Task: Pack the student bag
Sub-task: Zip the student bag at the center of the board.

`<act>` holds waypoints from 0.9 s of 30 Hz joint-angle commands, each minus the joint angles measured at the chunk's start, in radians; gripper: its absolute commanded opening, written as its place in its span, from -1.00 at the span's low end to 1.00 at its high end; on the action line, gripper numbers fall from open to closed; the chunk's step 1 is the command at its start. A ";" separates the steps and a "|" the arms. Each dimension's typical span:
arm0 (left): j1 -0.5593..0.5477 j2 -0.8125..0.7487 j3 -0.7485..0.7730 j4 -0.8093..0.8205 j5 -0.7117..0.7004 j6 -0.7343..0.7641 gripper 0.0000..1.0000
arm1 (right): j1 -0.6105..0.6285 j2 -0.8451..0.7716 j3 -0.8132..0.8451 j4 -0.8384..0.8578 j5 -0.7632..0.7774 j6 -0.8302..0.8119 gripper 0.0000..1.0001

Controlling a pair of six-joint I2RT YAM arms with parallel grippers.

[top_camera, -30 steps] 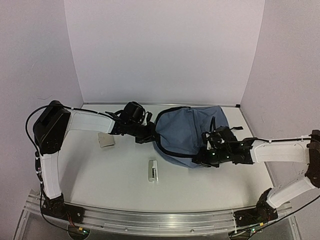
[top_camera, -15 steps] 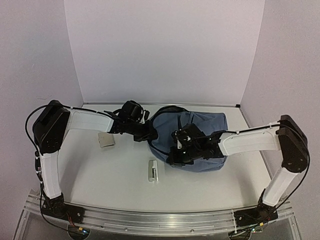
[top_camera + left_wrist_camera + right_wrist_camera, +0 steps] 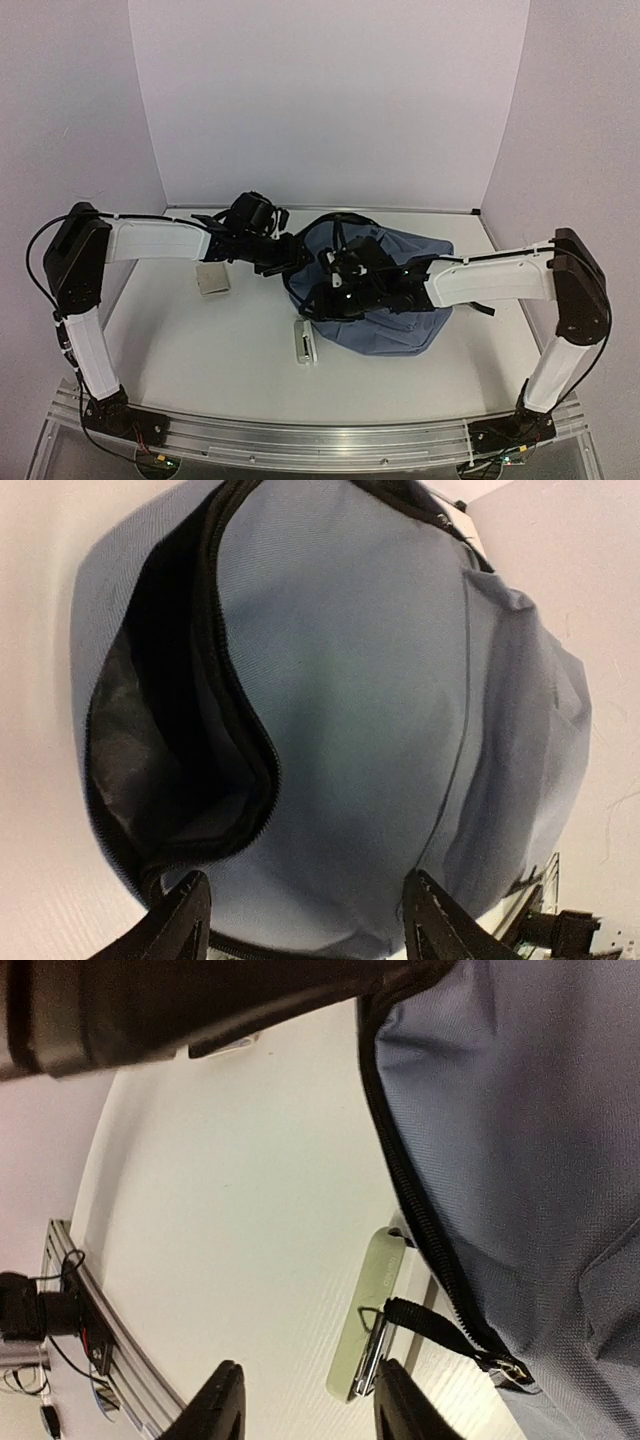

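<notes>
The student bag is a slate-blue backpack lying bunched at centre right. In the left wrist view its zipped mouth gapes, showing dark lining. My left gripper hovers at the bag's far-left rim. Its jaws stand open, with only fabric beyond them. My right gripper is over the bag's near-left rim and is open with nothing between its fingers. It looks down on a pale green stapler. The bag's zipper edge and its black pull cord lie over that stapler.
The stapler lies on the table touching the bag's near-left edge. A small beige flat item rests left of the bag, under the left arm. White walls close in the back and both sides.
Both grippers have gone from shut to open and let the bag go. The right arm swept left, bunching the bag towards the stapler. The left gripper drew back slightly.
</notes>
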 commanded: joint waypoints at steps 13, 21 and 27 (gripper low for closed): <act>-0.220 -0.256 -0.334 0.135 -0.093 0.185 0.40 | -0.076 -0.413 -0.169 -0.087 0.251 -0.003 0.41; -0.238 -0.119 -0.256 0.090 -0.057 0.141 0.10 | -0.090 -0.465 -0.224 -0.088 0.242 0.027 0.42; -0.235 -0.070 -0.209 0.094 -0.087 0.102 0.04 | -0.090 -0.499 -0.262 -0.087 0.235 0.056 0.42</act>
